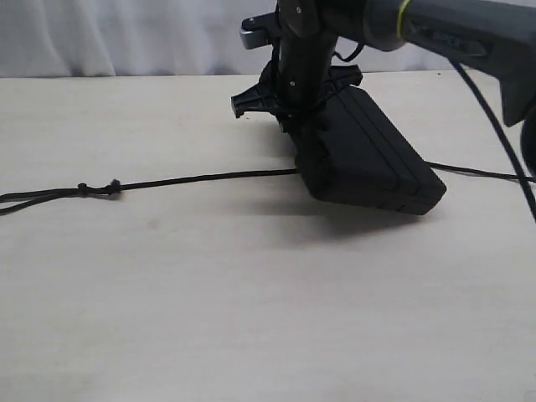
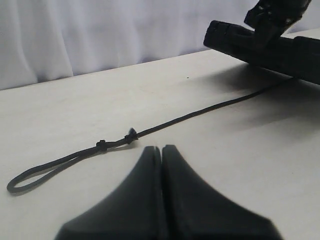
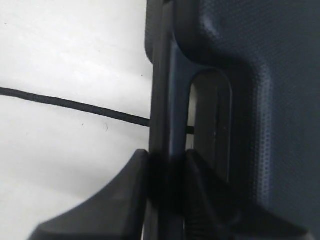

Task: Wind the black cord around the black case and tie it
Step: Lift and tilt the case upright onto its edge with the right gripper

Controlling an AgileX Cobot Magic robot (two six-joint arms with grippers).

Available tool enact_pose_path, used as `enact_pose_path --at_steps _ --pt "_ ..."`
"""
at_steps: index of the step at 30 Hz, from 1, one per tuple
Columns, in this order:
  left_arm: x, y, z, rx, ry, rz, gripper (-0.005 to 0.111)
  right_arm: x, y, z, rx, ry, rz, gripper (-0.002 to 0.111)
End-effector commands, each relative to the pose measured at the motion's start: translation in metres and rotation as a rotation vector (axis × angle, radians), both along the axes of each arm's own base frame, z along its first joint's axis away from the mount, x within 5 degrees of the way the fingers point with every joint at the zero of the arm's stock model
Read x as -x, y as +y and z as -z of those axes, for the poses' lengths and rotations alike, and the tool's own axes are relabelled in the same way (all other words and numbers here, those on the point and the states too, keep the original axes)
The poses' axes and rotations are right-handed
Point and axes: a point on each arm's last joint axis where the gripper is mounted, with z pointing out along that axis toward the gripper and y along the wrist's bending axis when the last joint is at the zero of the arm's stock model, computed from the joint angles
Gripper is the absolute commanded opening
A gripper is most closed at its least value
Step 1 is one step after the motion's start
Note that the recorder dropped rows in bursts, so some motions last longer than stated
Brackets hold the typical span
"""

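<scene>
The black case (image 1: 368,159) is tilted, its handle end raised off the pale table by my right gripper (image 1: 293,113), which is shut on the handle bar (image 3: 167,100) beside the slot. The black cord (image 1: 201,178) lies across the table and runs under the case, coming out on its right side (image 1: 477,172). Its two small knots (image 2: 116,141) and looped end (image 2: 30,177) lie just ahead of my left gripper (image 2: 162,148), which is shut on nothing and hovers well above the table. The left gripper is out of the exterior view.
A white curtain (image 1: 117,33) hangs behind the table's far edge. A thicker robot cable (image 1: 494,117) hangs down at the right. The table's bare surface (image 1: 251,301) spreads in front of the case.
</scene>
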Motion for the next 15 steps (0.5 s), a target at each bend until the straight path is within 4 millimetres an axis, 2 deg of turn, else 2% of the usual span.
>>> enact_pose_path --at_steps 1,7,15 --pt "0.000 0.000 0.000 0.011 -0.009 -0.003 0.000 0.008 -0.013 -0.037 0.046 -0.053 -0.008 0.004" --pt "0.000 0.000 0.000 0.011 -0.009 -0.003 0.000 0.009 -0.044 -0.055 0.084 -0.029 0.066 0.004" --pt "0.000 0.000 0.000 0.011 -0.009 -0.003 0.000 -0.003 -0.082 -0.060 0.082 -0.022 0.104 0.004"
